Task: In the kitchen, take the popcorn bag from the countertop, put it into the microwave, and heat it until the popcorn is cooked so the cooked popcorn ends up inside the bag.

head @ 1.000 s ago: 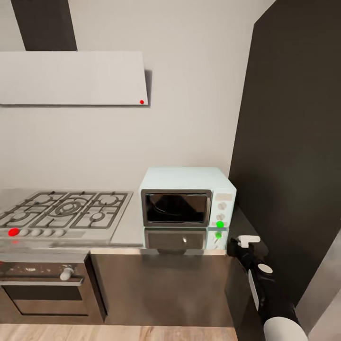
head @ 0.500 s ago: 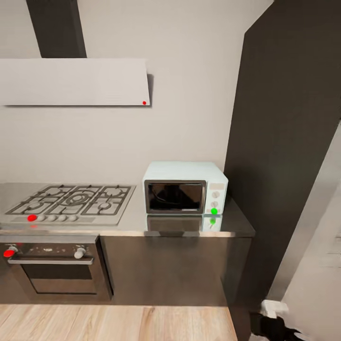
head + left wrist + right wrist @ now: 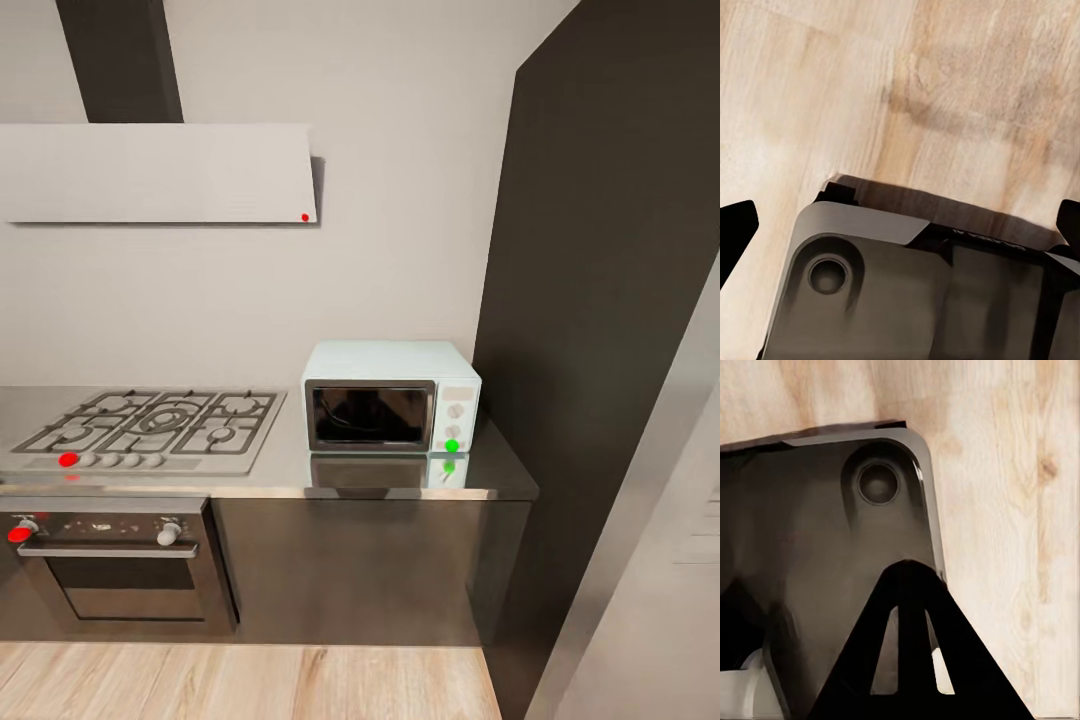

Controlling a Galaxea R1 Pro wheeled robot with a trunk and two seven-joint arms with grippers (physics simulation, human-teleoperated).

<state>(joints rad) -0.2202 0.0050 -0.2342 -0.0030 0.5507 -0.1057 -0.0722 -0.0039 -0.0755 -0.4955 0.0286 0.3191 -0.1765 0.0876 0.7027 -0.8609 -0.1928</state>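
Observation:
The pale mint-blue microwave [image 3: 390, 395] stands on the steel-grey countertop [image 3: 280, 472] against the wall. Its dark glass door is closed and a green dot [image 3: 452, 445] glows below its two white knobs. The popcorn bag is out of view. In the left wrist view my left gripper [image 3: 900, 225] hangs open over the wood floor, one black fingertip [image 3: 735, 232] at each side edge. My right gripper [image 3: 907, 568] is shut, its black fingers meeting in a point above the robot's dark base [image 3: 810, 555], with nothing between them.
A silver gas hob [image 3: 150, 428] with grey grates lies left of the microwave, over a dark built-in oven [image 3: 110, 565]. A pale range hood [image 3: 155, 172] hangs above. A tall dark cabinet [image 3: 600, 350] closes off the right side. Pale wood floor [image 3: 240, 682] runs along the cabinets.
The camera has pulled back from the counter, so the microwave looks smaller. My right arm, raised near the counter's right end one second ago, has dropped out of the head view.

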